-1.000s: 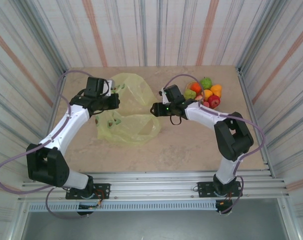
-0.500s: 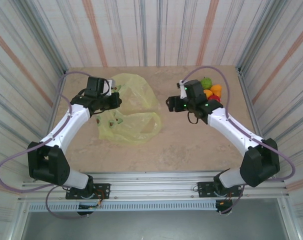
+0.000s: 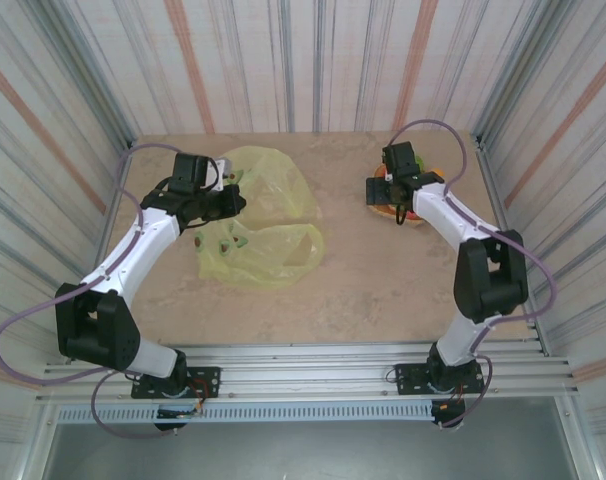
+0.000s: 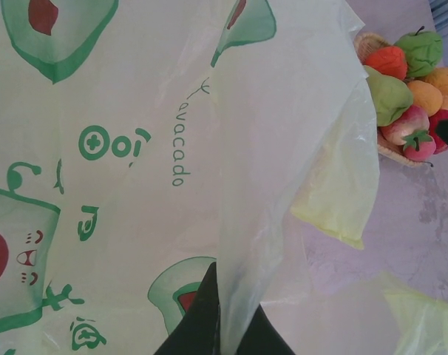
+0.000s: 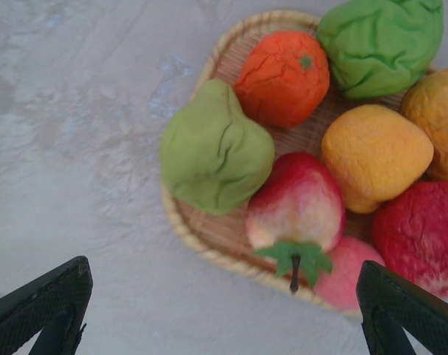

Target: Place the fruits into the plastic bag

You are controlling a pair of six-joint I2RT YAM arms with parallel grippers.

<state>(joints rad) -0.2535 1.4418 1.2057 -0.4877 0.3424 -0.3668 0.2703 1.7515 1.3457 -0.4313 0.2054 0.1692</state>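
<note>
Here, the left end effector (image 4: 222,333) pinches the plastic bag (image 4: 135,148); the right end effector (image 5: 224,314) gapes wide, fruits (image 5: 298,200) just ahead.

Three walls (image 3: 313,60) of pale panelling, striped lengthwise in grey, white and dull orange-red, close in the back and both sides. The worktop (image 3: 363,280) is beige and faintly marbled, with cloudy grey patches. Aluminium rails (image 3: 313,360) run along its near edge. Light is even and soft.

Clustered fruits (image 5: 294,200); crumpled yellow-green bag (image 3: 263,215) well apart.
</note>
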